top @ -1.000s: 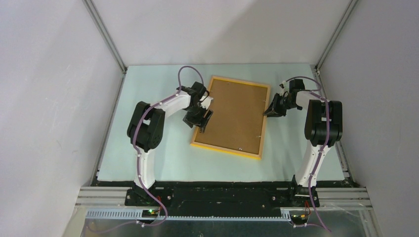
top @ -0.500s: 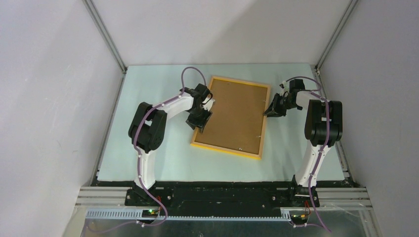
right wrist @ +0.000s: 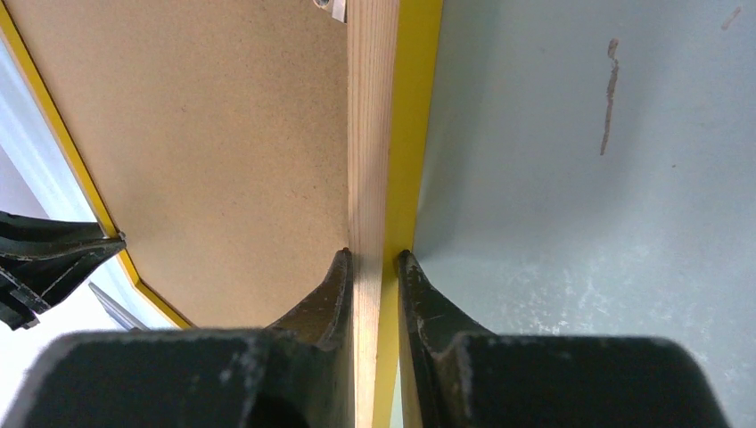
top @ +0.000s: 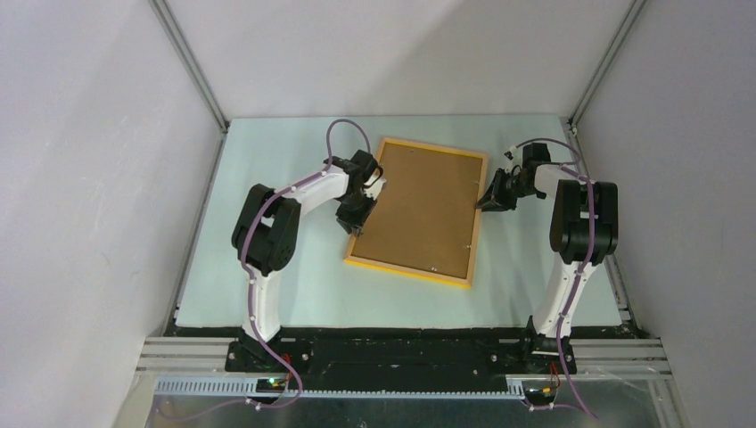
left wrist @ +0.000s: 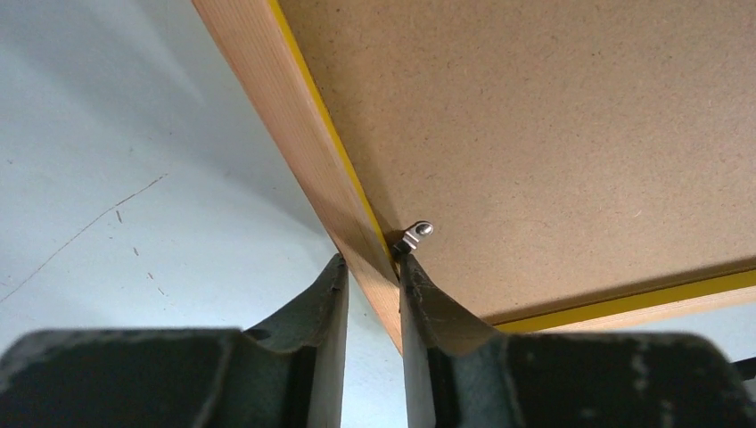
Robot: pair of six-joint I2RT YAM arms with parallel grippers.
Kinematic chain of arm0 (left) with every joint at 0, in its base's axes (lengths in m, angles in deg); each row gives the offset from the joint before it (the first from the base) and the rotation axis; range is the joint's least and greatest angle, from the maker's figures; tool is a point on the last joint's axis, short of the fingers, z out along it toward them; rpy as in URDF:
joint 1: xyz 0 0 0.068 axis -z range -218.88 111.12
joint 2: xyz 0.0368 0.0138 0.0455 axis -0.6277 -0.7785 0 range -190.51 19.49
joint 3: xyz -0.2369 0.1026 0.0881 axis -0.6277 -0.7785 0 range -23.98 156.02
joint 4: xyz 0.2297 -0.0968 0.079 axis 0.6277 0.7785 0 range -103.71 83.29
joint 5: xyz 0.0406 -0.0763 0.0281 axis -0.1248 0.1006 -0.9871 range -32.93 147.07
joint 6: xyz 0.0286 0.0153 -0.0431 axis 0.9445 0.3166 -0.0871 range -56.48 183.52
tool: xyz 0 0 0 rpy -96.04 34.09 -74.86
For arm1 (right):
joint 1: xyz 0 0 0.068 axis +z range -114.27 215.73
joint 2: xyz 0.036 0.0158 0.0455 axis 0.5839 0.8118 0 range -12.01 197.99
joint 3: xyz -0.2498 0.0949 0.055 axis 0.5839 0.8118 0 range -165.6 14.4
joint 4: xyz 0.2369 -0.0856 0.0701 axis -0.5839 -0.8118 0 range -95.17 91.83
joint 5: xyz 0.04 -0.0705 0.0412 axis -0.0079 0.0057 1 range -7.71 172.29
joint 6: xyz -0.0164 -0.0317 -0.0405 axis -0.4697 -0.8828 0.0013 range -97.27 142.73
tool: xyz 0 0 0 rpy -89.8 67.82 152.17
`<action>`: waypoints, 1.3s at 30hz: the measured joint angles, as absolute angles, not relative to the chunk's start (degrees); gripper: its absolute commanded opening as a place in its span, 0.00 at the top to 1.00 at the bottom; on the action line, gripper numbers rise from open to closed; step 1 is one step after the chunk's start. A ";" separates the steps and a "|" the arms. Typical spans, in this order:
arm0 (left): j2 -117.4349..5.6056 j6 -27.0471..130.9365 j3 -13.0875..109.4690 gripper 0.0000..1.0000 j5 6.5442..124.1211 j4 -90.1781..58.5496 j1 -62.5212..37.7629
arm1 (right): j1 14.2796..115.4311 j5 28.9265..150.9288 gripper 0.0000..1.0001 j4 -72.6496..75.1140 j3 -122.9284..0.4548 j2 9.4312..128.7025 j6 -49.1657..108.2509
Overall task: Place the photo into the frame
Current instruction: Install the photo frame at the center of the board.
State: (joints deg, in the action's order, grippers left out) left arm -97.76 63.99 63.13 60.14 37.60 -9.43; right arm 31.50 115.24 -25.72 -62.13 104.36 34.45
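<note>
The frame (top: 410, 268), with thin yellow-orange wooden edges, lies back-up on the pale table, and a plain brown backing board (top: 423, 209) fills it. The photo is not visible in any view. My left gripper (top: 358, 217) is at the frame's left rail. In the left wrist view (left wrist: 370, 263) its jaws close round that rail (left wrist: 285, 116), beside a small metal clip (left wrist: 415, 234). My right gripper (top: 487, 200) is at the frame's right rail. In the right wrist view (right wrist: 373, 257) its jaws pinch that rail (right wrist: 374, 134), one finger on the board side and one on the outside.
The pale green table (top: 267, 267) is walled by white panels on the left, back and right. Metal posts stand at the back corners. Other small clips sit on the frame's near and right rails. The arm bases are at the near edge.
My left gripper has shifted slightly along the frame's left rail, its wrist moving a little away from me. The frame and my right gripper have not visibly moved.
</note>
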 measured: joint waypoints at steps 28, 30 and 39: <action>-98.31 65.76 64.25 0.44 59.62 36.42 -9.38 | 31.46 115.56 1.00 -25.77 -62.13 104.36 33.19; -98.50 66.14 64.55 0.45 59.33 36.42 -9.38 | 31.46 115.56 1.00 -25.77 -62.13 104.36 33.19; -98.50 66.66 64.64 0.35 58.92 36.31 -9.38 | 31.37 115.70 1.00 -25.77 -62.13 104.43 33.14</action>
State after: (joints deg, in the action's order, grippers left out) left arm -98.50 66.66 64.64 58.92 36.31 -9.38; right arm 31.37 115.70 -25.77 -62.13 104.43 33.14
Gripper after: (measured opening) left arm 0.594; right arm 0.184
